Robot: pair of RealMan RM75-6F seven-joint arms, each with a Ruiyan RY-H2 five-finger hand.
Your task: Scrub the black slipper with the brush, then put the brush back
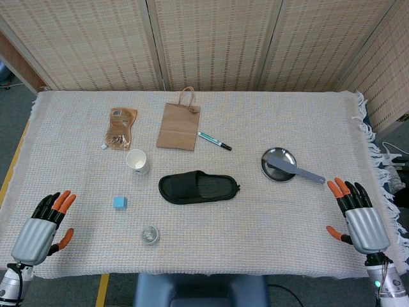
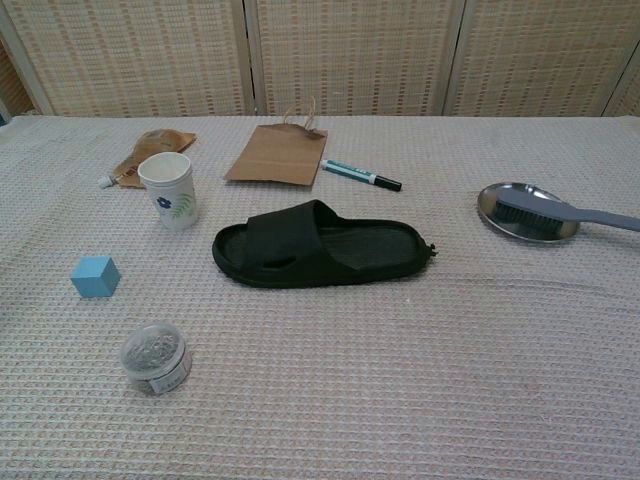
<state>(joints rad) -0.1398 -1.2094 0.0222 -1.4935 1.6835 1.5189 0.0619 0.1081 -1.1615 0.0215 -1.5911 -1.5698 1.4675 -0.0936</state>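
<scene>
Near the middle of the table (image 1: 287, 128), a little toward its front edge, the black slipper (image 1: 198, 187) lies sole down with its long axis running left to right, parallel to that front edge; its toe end points to the left edge and its open heel to the right edge. Toward the right edge, the brush (image 1: 295, 169) rests bristles down in a shallow metal dish (image 1: 276, 158), its grey handle sticking out over the rim and pointing to the front right corner. Behind the slipper a teal marker (image 1: 214, 141) lies slanted, just beside a flat brown paper bag (image 1: 179, 125) with twine handles toward the back edge. Left of the bag is a brown snack pouch (image 1: 120, 127), and a white paper cup (image 1: 138, 161) stands upright between pouch and slipper. A small blue cube (image 1: 119, 203) sits left of the slipper, and a clear round tub (image 1: 150, 235) of metal clips sits near the front edge. Left hand (image 1: 45, 227) hovers at the front left corner, fingers spread, grasping nothing; right hand (image 1: 359, 217) does likewise at the front right corner, well apart from the brush
</scene>
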